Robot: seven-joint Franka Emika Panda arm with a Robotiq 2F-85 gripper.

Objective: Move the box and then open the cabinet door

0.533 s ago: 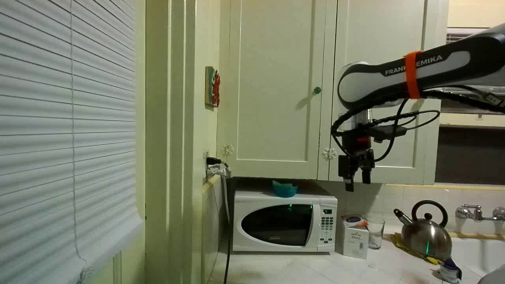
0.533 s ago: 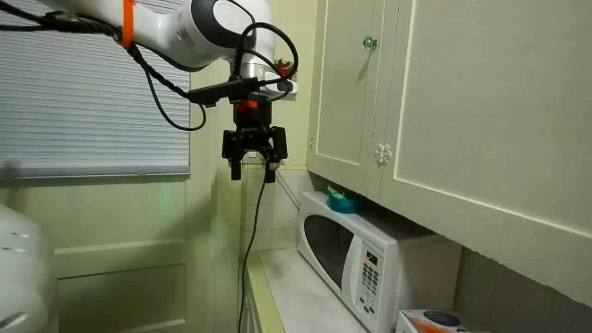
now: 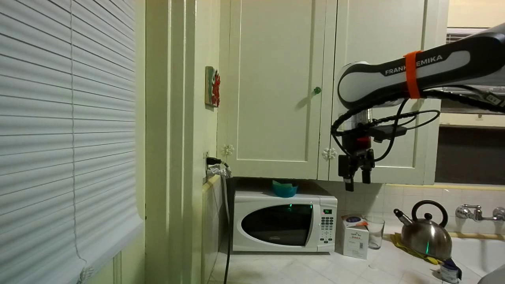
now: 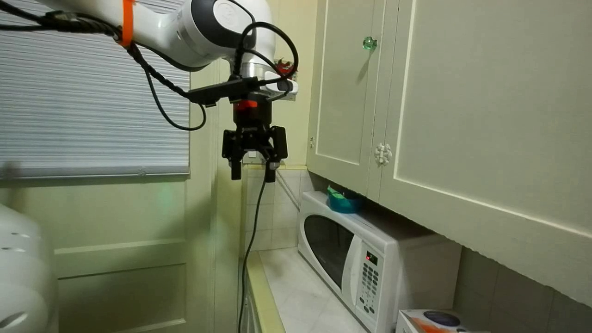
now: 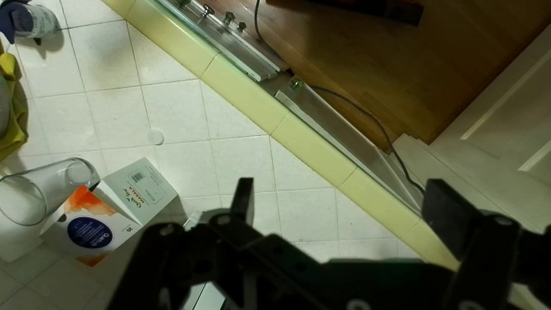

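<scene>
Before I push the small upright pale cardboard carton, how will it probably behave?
The carton, being cardboard, is probably light and easily dented. Taller than wide, it might tip if pushed high. On smooth white tiles, it may slide.

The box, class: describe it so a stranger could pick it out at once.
In an exterior view, find the white microwave. Right of it stands the small box, beside a clear glass. Only the box's top shows orange and a blue oval.
</scene>
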